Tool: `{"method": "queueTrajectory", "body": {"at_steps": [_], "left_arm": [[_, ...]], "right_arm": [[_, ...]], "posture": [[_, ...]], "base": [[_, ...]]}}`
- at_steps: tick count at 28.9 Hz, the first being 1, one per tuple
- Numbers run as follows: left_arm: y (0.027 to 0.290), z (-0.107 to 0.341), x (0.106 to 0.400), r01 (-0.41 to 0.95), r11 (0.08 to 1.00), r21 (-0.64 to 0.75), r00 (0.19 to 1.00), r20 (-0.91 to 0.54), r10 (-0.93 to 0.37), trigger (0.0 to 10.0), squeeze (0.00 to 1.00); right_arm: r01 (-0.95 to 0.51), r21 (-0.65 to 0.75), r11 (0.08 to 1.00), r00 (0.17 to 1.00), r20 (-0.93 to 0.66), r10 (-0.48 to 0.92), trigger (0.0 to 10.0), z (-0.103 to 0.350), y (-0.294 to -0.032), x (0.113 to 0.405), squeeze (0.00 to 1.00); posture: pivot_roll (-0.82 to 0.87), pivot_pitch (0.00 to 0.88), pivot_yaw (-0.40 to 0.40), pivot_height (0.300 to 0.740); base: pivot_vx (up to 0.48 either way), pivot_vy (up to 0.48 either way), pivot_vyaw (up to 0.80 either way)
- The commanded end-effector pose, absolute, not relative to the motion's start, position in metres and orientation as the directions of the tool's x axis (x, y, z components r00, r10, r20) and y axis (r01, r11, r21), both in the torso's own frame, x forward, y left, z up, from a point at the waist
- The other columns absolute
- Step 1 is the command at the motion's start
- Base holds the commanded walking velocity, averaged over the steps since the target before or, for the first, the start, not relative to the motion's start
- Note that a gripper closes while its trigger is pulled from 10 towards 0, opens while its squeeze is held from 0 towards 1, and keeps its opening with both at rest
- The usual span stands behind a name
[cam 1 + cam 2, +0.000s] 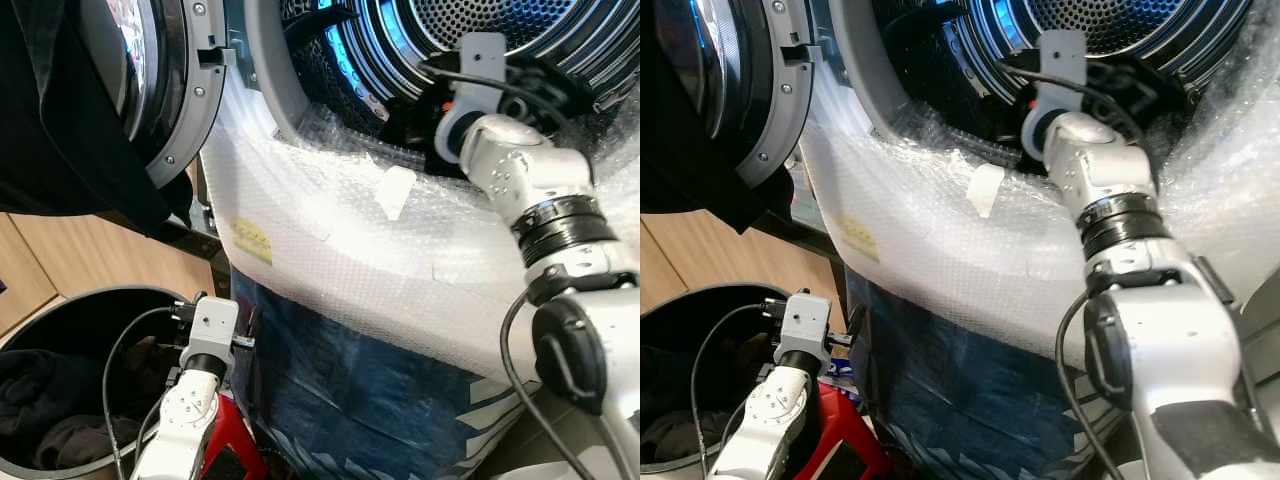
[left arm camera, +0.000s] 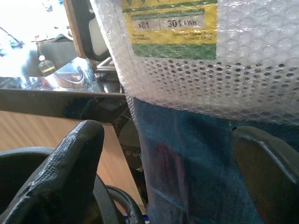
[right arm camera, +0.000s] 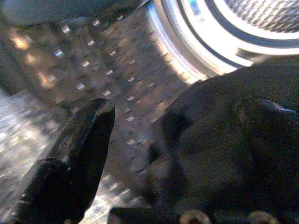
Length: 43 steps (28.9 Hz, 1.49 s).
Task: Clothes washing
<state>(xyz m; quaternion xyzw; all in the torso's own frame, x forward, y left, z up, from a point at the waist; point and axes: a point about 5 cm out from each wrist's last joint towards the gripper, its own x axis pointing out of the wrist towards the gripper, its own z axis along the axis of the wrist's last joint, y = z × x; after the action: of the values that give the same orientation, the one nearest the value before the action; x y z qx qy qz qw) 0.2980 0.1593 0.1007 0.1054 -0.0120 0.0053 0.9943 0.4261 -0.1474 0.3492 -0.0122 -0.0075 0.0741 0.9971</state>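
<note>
The front-loading washing machine [image 1: 330, 250], its body wrapped in clear bubble wrap over blue sheeting, stands with its round grey-rimmed door [image 1: 165, 90] swung open to the robot's left. The perforated steel drum [image 1: 480, 30] is exposed and lit blue.

A dark garment [image 1: 60, 110] hangs over the open door. A round black laundry basket [image 1: 60, 310] stands on the floor to the left of the machine and holds more dark clothes [image 1: 40, 400].

The right gripper [image 3: 177, 154] is inside the drum mouth, at the lower part of the opening. Its two black fingers [image 3: 79, 140] are spread apart, and a dark cloth [image 3: 210, 140] lies between them and against the far finger; whether the fingers have any hold on it cannot be told. The step in hand appears to be depositing clothing in the drum.

The left gripper [image 2: 163, 177] hangs low between the basket and the machine front, fingers set wide and empty, facing the yellow energy label [image 2: 170, 25] under the wrap.

Next move, as a judgement: withdraw the right gripper clear of the door seal without dragging the cloth out, then lower a gripper into the basket for the next item.
</note>
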Motion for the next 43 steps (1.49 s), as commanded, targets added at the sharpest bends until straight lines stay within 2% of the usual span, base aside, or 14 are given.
{"method": "queueTrajectory", "body": {"at_steps": [1, 8, 17, 20, 21, 23, 24, 26, 27, 28, 32, 35, 40, 43], "left_arm": [[0.16, 0.105, 0.299, -0.033, 0.98, 0.194, 0.999, 0.038, 0.026, 10.0, 0.0], [0.162, 0.108, 0.301, -0.051, 0.979, 0.197, 0.998, 0.045, 0.043, 10.0, 0.0], [0.162, 0.112, 0.3, -0.064, 0.978, 0.198, 0.997, 0.054, 0.054, 10.0, 0.0], [0.161, 0.108, 0.298, -0.066, 0.979, 0.192, 0.997, 0.043, 0.059, 10.0, 0.0], [0.161, 0.108, 0.298, -0.066, 0.979, 0.192, 0.997, 0.043, 0.059, 10.0, 0.0], [0.159, 0.11, 0.3, -0.063, 0.98, 0.189, 0.997, 0.045, 0.055, 10.0, 0.0], [0.159, 0.11, 0.3, -0.063, 0.98, 0.189, 0.997, 0.045, 0.055, 10.0, 0.0], [0.161, 0.112, 0.301, -0.061, 0.98, 0.19, 0.997, 0.05, 0.052, 10.0, 0.0], [0.161, 0.112, 0.301, -0.061, 0.98, 0.19, 0.997, 0.05, 0.052, 10.0, 0.0], [0.164, 0.111, 0.302, -0.054, 0.979, 0.198, 0.998, 0.04, 0.047, 10.0, 0.0], [0.162, 0.115, 0.305, -0.036, 0.977, 0.21, 0.999, 0.046, 0.027, 10.0, 0.0], [0.163, 0.12, 0.308, -0.033, 0.978, 0.208, 0.998, 0.062, 0.02, 10.0, 0.0], [0.17, 0.123, 0.308, -0.052, 0.978, 0.202, 0.997, 0.066, 0.04, 10.0, 0.0], [0.176, 0.126, 0.308, -0.06, 0.975, 0.213, 0.996, 0.075, 0.045, 10.0, 0.0]], "right_arm": [[-0.064, -0.094, 0.994, 0.997, 0.047, 0.069, 10.0, 0.36, -0.157, 0.426, 0.0], [-0.036, -0.067, 0.997, 0.993, 0.109, 0.043, 10.0, 0.374, -0.147, 0.425, 0.0], [-0.38, -0.068, 0.922, 0.9, 0.203, 0.386, 10.0, 0.384, -0.104, 0.419, 0.0], [-0.606, -0.047, 0.794, 0.74, 0.332, 0.585, 10.0, 0.398, -0.09, 0.405, 0.0], [-0.606, -0.047, 0.794, 0.74, 0.332, 0.585, 10.0, 0.398, -0.09, 0.405, 0.0], [-0.718, -0.076, 0.692, 0.6, 0.437, 0.671, 10.0, 0.414, -0.088, 0.388, 0.0], [-0.718, -0.076, 0.692, 0.6, 0.437, 0.671, 10.0, 0.414, -0.088, 0.388, 0.0], [-0.783, -0.096, 0.615, 0.483, 0.53, 0.697, 10.0, 0.426, -0.092, 0.367, 0.0], [-0.783, -0.096, 0.615, 0.483, 0.53, 0.697, 10.0, 0.426, -0.092, 0.367, 0.0], [-0.811, -0.198, 0.551, 0.382, 0.535, 0.754, 10.0, 0.418, -0.092, 0.347, 0.0], [-0.83, -0.242, 0.503, 0.327, 0.52, 0.789, 10.0, 0.399, -0.093, 0.332, 0.0], [-0.899, -0.272, 0.343, 0.169, 0.507, 0.845, 10.0, 0.366, -0.096, 0.301, 0.0], [-0.937, -0.286, 0.2, 0.115, 0.287, 0.951, 10.0, 0.309, -0.081, 0.27, 0.0], [-0.97, -0.149, 0.192, 0.161, 0.201, 0.966, 10.0, 0.27, -0.074, 0.259, 0.0]], "posture": [[0.01, 0.0, -0.093, 0.74], [0.03, 0.0, -0.098, 0.74], [0.01, 0.0, -0.106, 0.74], [-0.01, 0.0, -0.105, 0.74], [-0.01, 0.0, -0.105, 0.74], [-0.01, 0.0, -0.1, 0.74], [-0.01, 0.0, -0.1, 0.74], [-0.03, 0.0, -0.084, 0.74], [-0.03, 0.0, -0.084, 0.74], [-0.04, 0.0, -0.072, 0.74], [-0.04, 0.0, -0.061, 0.74], [-0.03, 0.0, -0.051, 0.74], [-0.03, 0.0, -0.035, 0.74], [-0.04, 0.002, -0.016, 0.74]], "base": [[0.0, 0.0, 0.0], [0.0, 0.0, 0.0], [0.0, 0.0, 0.0], [0.0, 0.0, 0.0], [0.0, 0.0, 0.0], [0.0, 0.0, 0.0], [0.0, 0.0, 0.0], [0.0, 0.0, 0.0], [0.0, 0.0, 0.0], [0.0, 0.0, 0.0], [0.0, 0.0, 0.0], [0.0, 0.0, 0.0], [0.0, 0.0, 0.0], [0.0, 0.0, 0.0]]}}
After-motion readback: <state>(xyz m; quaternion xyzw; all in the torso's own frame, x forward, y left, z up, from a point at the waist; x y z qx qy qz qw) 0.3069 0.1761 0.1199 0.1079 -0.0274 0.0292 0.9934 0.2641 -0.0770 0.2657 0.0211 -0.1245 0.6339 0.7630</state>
